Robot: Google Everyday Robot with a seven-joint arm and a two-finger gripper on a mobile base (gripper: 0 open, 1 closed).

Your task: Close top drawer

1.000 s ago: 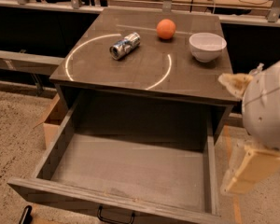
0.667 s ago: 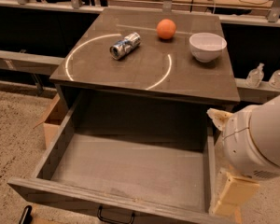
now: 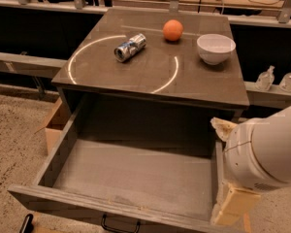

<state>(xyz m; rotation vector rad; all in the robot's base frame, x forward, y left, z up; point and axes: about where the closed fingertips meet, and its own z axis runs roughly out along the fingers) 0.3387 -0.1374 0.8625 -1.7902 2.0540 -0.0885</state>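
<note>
The top drawer [image 3: 131,178] is pulled far out of the grey-brown cabinet, with a bare flat bottom. Its small black handle [image 3: 120,224] shows mid-front at the lower edge of the camera view. My gripper is open and in view. My arm's white rounded body [image 3: 269,149] and two tan fingers [image 3: 235,205] show, hanging over the drawer's right front corner.
On the cabinet top [image 3: 203,84] lie a crushed can [image 3: 130,47], an orange [image 3: 172,30] and a white bowl [image 3: 215,48]. A cardboard box [image 3: 53,125] stands left of the cabinet. Two small bottles [image 3: 265,78] sit on a ledge at right. A small black object [image 3: 26,223] is at bottom left.
My arm's white body has swung down and left from the right edge to over the drawer's right front corner. The drawer has not moved.
</note>
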